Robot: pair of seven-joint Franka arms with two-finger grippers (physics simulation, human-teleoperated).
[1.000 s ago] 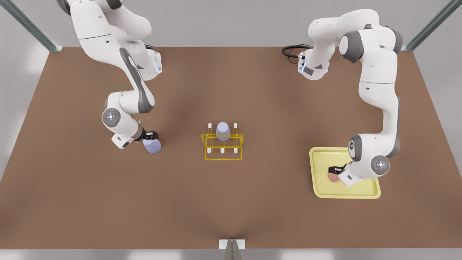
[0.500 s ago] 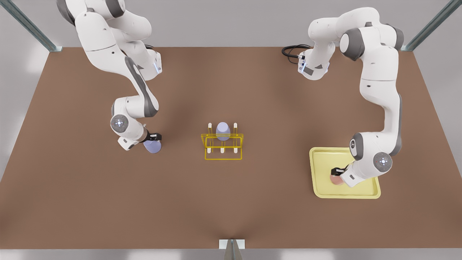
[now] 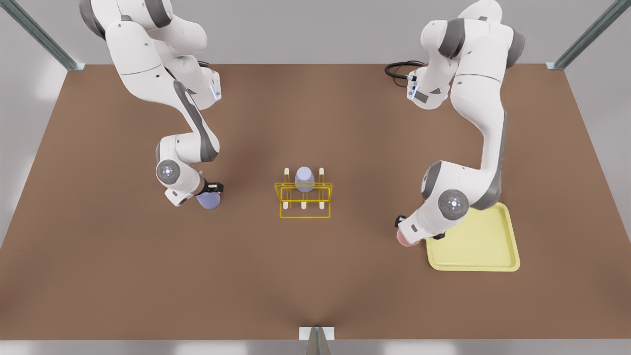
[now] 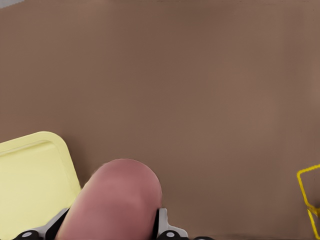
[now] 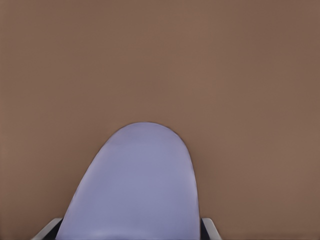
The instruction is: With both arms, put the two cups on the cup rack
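Note:
The pink cup [image 3: 405, 239] [image 4: 117, 200] hangs over the brown table just off the tray's corner, and my left gripper [image 3: 402, 230] is shut on it, on the front view's right. My right gripper [image 3: 211, 191] is shut on the pale lavender cup [image 3: 209, 201] [image 5: 140, 185], on the front view's left. Its fingers [image 5: 207, 225] flank the cup's wide end. Midway between both arms stands the yellow cup rack [image 3: 304, 203] [image 4: 310, 192], roughly level with both cups.
A look-alike lavender cup [image 3: 304, 179] sits upside down on the rack's back middle peg. The pale-yellow tray [image 3: 480, 241] [image 4: 30, 180] lies beside the left gripper. A black cable [image 3: 397, 69] is coiled at the table's back edge.
My left gripper has carried the pink cup off the tray toward the front view's left, and the arm's elbow has swung over. My right gripper with the lavender cup has barely shifted.

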